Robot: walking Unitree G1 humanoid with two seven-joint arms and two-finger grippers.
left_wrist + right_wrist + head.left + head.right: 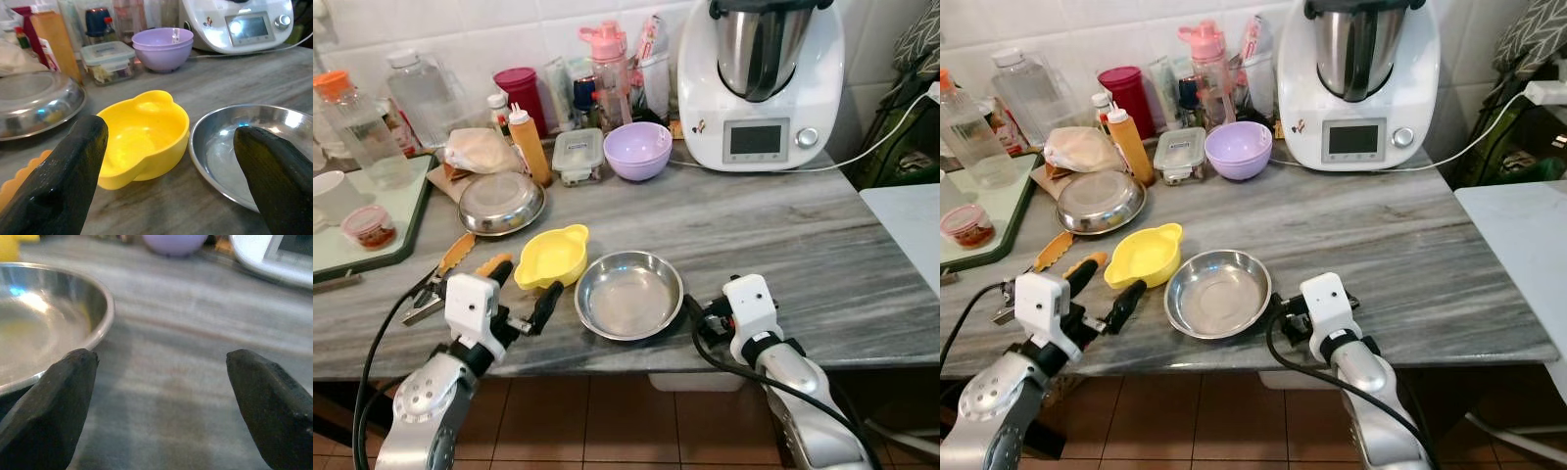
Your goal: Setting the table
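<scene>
A yellow bowl with ear handles (551,257) and a round steel plate (628,294) sit side by side near the counter's front edge. My left gripper (524,290) is open just in front of the yellow bowl (142,137), which lies between its spread fingers without touching them. My right gripper (699,319) is open at the plate's right rim (105,308), low over the counter, with nothing held. A second steel plate (501,204) and a purple bowl (637,150) stand further back.
Orange-tipped tongs (460,252) lie left of the yellow bowl. A white kitchen machine (759,83), bottles, a sauce bottle (529,145) and a lidded container (578,155) line the back wall. A green tray (372,230) sits at the left. Bare marble (783,235) lies to the right.
</scene>
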